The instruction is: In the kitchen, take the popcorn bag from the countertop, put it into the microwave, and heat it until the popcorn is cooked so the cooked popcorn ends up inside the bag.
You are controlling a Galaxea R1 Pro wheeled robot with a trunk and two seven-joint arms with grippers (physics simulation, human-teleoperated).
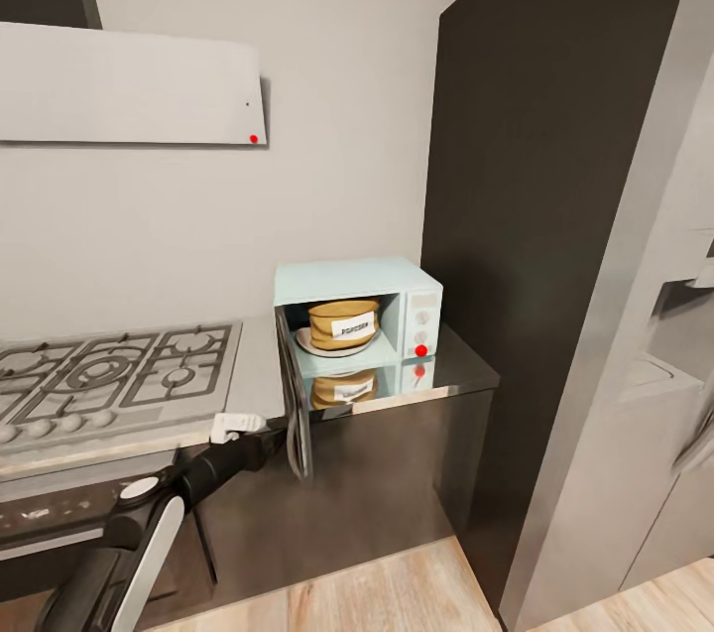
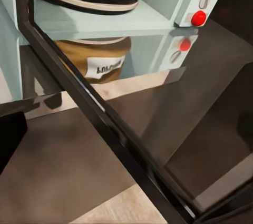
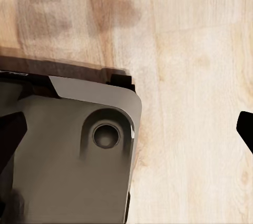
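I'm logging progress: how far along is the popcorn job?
Done: the bag sits on the plate inside the microwave, off the countertop. In hand: the door stands open, with the left arm reaching to its outer edge, probably to swing it shut. Left: closing the door and starting the heating; no cooked popcorn can be seen.
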